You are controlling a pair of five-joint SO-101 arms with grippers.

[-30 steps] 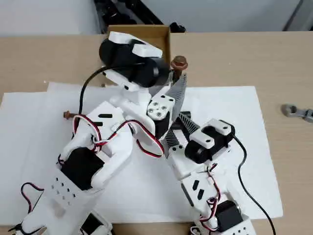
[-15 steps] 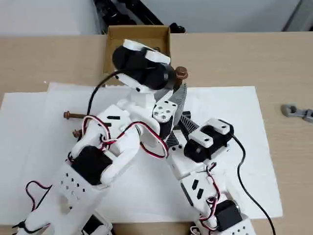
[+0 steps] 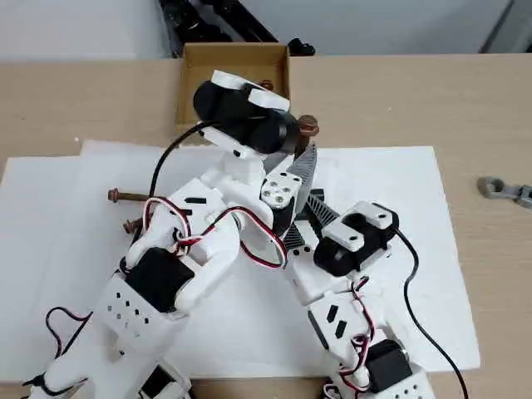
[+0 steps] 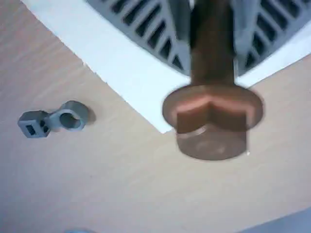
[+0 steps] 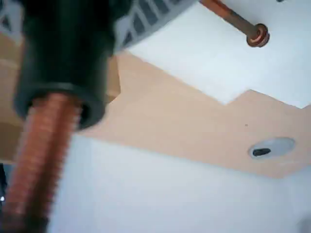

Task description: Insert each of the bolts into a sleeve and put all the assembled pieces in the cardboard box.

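Bolt [image 4: 212, 116] sits clamped in the left pincer [image 4: 212, 34], while the right pincer [image 5: 73, 19] grips the black sleeve [image 5: 60, 63].

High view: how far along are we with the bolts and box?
Done: cannot tell, an arm hides part of the cardboard box. In hand: the left pincer grips a bolt; the right wrist view shows a sleeve on a thread. Left: two loose bolts on the paper, then boxing.

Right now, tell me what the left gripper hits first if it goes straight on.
Probably the bare table just past the edge of the paper: the left gripper points its bolt head-first there. Height is hard to judge.
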